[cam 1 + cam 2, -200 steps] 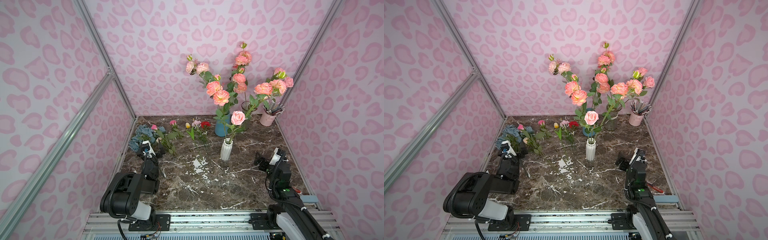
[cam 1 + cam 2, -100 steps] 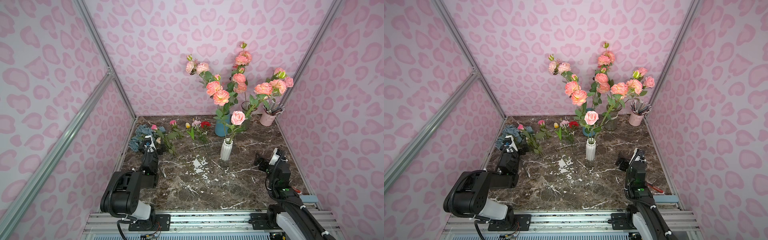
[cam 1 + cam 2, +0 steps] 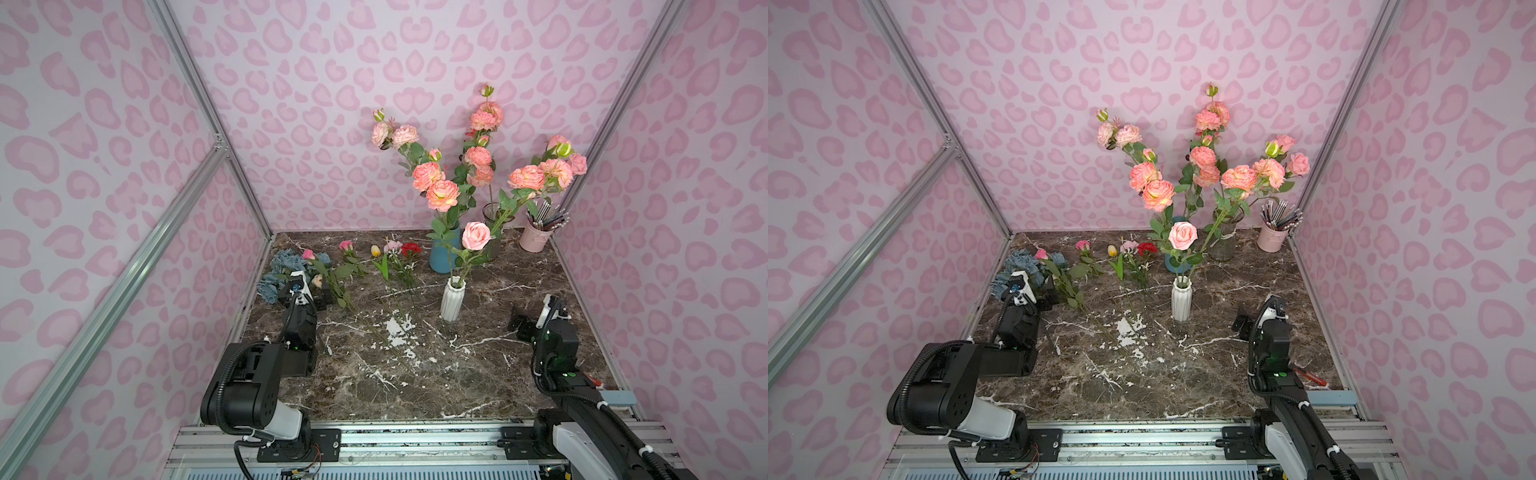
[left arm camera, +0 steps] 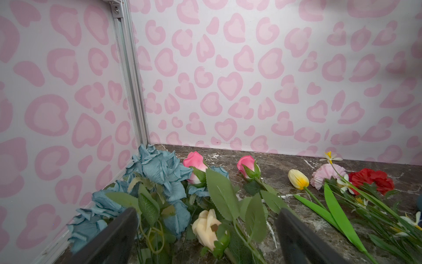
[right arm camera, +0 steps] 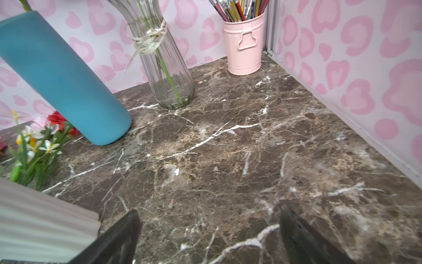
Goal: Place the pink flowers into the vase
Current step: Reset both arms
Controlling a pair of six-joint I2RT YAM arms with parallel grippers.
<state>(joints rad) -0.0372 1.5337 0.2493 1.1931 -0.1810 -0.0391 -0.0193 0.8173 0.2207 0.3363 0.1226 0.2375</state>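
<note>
Left gripper (image 4: 206, 219) — black jaws spread wide, holding nothing, low over a cream rosebud (image 4: 205, 226) on the dark marble tabletop (image 3: 415, 374). Two pink rosebuds on green stems (image 4: 195, 163) lie just beyond it, beside the dusty-blue hydrangea bunch (image 4: 157, 169). One pink rose (image 3: 476, 235) stands in the white ribbed vase (image 3: 452, 299). Right gripper (image 5: 209, 219) — wide open, empty, over bare marble near that vase.

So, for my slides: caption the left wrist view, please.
Open fingers of the left gripper frame a cream rosebud; blue hydrangea beside, two pink rosebuds beyond on marble.
</note>
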